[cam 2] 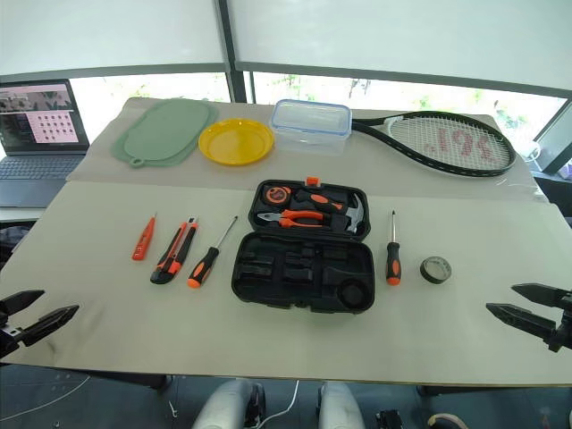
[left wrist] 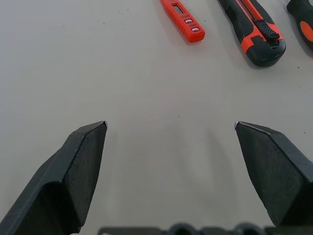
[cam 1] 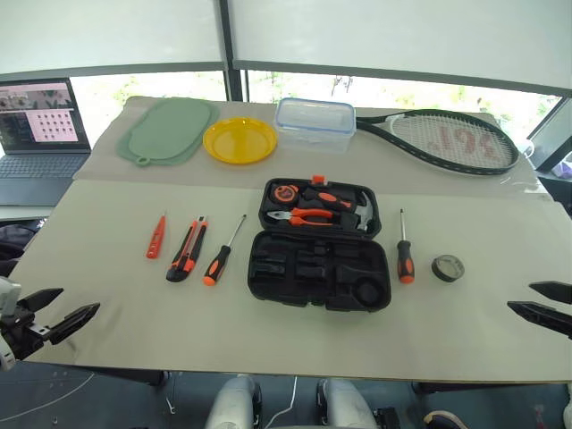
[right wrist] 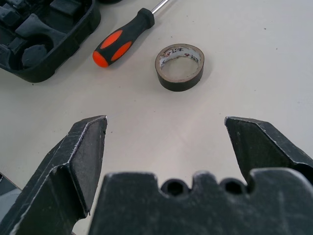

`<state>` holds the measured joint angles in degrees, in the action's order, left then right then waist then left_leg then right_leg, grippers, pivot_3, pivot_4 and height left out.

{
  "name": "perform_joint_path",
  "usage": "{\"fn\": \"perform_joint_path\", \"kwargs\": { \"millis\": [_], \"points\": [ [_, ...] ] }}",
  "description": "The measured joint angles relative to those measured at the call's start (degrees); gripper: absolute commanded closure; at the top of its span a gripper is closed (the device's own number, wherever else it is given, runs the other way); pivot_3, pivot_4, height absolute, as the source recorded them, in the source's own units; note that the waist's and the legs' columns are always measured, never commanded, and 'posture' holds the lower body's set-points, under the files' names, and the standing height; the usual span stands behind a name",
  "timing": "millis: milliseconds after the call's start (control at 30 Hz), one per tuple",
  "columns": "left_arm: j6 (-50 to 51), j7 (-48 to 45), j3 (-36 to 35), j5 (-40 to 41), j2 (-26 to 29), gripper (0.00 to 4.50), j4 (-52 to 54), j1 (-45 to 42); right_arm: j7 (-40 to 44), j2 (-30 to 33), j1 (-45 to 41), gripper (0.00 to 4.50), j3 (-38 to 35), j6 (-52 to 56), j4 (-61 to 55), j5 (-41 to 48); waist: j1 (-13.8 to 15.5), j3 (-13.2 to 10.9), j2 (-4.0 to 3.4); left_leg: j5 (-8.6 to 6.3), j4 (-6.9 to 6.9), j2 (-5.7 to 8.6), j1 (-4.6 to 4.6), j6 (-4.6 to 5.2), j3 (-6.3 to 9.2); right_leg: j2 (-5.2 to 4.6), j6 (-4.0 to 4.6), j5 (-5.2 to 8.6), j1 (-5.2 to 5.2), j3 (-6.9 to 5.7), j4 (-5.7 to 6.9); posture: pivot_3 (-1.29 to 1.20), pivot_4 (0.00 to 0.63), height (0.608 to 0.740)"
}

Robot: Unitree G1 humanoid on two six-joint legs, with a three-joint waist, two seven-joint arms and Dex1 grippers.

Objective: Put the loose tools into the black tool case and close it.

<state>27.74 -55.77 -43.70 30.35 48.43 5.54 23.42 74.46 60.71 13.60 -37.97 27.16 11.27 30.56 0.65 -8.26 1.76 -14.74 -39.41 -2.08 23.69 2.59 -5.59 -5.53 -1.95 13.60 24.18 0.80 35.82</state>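
Far left, the left gripper hangs over the near left corner of the beige table, its two black fingers spread wide with nothing between them. Just beyond it lie three loose tools in a row: the slim red-orange tester, then the orange-and-black utility knife, then the first orange-and-black-handled screwdriver, shaft pointing to the far side. All three rest flat, close together but apart from one another.

Centre of the table now: the black plastic tool case lies wide open. Its far half holds orange-handled pliers, a hammer and other tools; the near half shows bare moulded slots. A small orange latch sits on the far edge.

Just right of the case lies the second orange-and-black screwdriver, and right of that the small dark tape roll, lying flat with its hole facing up.

At the far side, left to right: an open laptop off the table's left, a green silicone mat, a round yellow plate, a clear blue-rimmed plastic box and a black tennis racket.

Near right, the right gripper hovers at the table's edge, fingers parted and empty, well short of the tape roll.
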Motion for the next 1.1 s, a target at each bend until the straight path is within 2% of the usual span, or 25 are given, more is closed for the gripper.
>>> {"fn": "perform_joint_path", "kwargs": {
  "millis": [267,500,600,667,800,833,1000,1100],
  "points": [
    [1.87,3.65,2.94,-2.03,0.02,0.0,4.33,-2.06,-3.89,-1.05,-1.47,0.03,0.02,-2.1,-1.12,-1.85,0.13,0.0,0.0,0.0,0.0,0.02,0.0,0.0,-0.01,-0.01,-0.01,-0.01,-0.02,0.01,0.01,0.0,0.15,0.738],
    [20.06,13.51,13.41,1.68,5.94,0.0,18.03,-17.41,-6.69,-1.36,-5.43,0.03,1.8,0.94,-12.42,0.37,0.05,0.0,-0.01,0.04,0.0,0.05,0.0,-0.03,0.06,0.11,-0.43,-0.25,-0.05,0.01,0.14,0.0,0.15,0.738],
    [34.33,19.78,18.21,5.65,6.13,0.0,20.54,-28.26,-7.91,-1.53,-6.47,0.03,2.13,3.56,-18.9,2.82,-0.04,-0.01,-0.01,0.06,0.0,0.07,0.02,-0.06,0.15,0.2,-0.45,-0.26,-0.06,0.01,0.22,0.0,0.15,0.738],
    [44.6,23.76,21.03,8.6,4.03,0.0,22.48,-35.9,-8.97,-1.67,-7.47,0.03,2.93,5.11,-24.78,4.92,-0.18,-0.01,0.0,0.08,0.0,0.1,-0.01,-0.08,0.18,0.23,-0.48,-0.26,-0.09,0.03,0.25,0.0,0.15,0.738],
    [57.5,28.38,26.18,10.6,-0.78,0.0,24.14,-43.72,-11.43,-2.42,-10.09,0.03,5.44,7.6,-32.62,8.25,-0.31,-0.04,0.06,0.11,0.0,0.17,-0.02,-0.13,0.25,0.27,-0.53,-0.24,-0.12,0.04,0.27,0.0,0.15,0.738],
    [62.44,30.66,29.7,10.74,-4.3,0.0,24.16,-46.92,-12.83,-3.22,-12.79,0.03,8.47,8.64,-35.76,10.15,-0.27,-0.08,0.13,0.13,-0.01,0.23,-0.03,-0.16,0.28,0.28,-0.53,-0.25,-0.14,0.04,0.27,0.0,0.15,0.738],
    [64.54,35.39,36.99,7.94,-7.42,0.0,23.16,-50.73,-15.12,-4.05,-17.65,0.03,13.24,9.39,-39.23,12.22,-0.05,-0.18,0.3,0.15,-0.01,0.26,0.02,-0.19,0.34,0.27,-0.51,-0.24,-0.1,0.03,0.26,0.0,0.15,0.738],
    [63.23,36.1,40.84,6.31,-7.43,0.0,21.89,-50.88,-15.49,-4.06,-18.26,0.03,14.98,9.38,-40.46,12.33,0.05,-0.18,0.31,0.15,-0.01,0.26,0.04,-0.19,0.35,0.26,-0.51,-0.24,-0.11,0.03,0.24,0.0,0.15,0.738]
  ]
}}
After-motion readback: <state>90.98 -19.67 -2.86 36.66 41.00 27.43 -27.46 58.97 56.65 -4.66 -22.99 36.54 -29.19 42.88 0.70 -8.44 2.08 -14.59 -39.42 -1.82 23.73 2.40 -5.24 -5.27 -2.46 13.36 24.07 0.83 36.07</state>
